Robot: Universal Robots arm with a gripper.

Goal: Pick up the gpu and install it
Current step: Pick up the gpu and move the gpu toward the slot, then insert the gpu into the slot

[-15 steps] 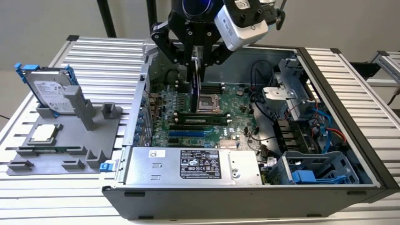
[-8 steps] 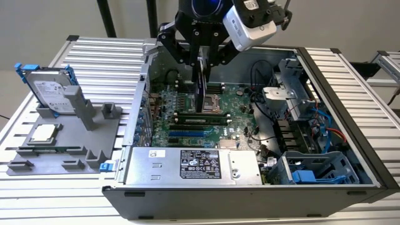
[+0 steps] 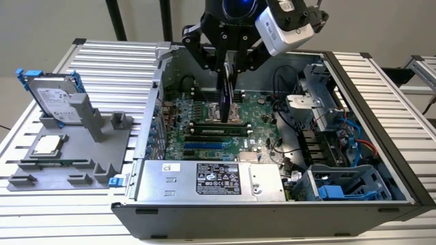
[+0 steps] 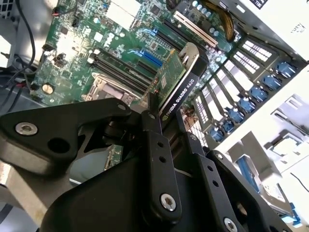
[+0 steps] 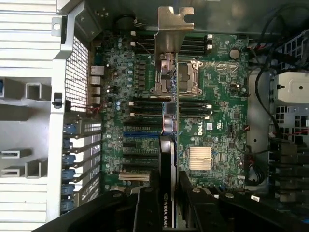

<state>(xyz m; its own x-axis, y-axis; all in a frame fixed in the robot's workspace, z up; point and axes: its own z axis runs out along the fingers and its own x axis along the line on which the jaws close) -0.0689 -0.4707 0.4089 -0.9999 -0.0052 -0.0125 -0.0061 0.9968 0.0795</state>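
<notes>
In the exterior view the gripper point(image 3: 227, 60) hangs over the motherboard point(image 3: 204, 145), clamped on the gpu point(image 3: 227, 97), which dangles end-down above the board's middle, seemingly clear of it. The second wrist view shows the fingers point(image 4: 153, 126) pinching the card's two faces, green and black, above the board's blue slot point(image 4: 152, 59). In the first wrist view its silver bracket point(image 5: 175, 24) points toward the board. I'd judge the pick-up done and the carry in hand; seating calls for turning the connector edge down onto a slot.

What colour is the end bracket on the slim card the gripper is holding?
Silver; the metal end bracket shows best in the first wrist view.
</notes>
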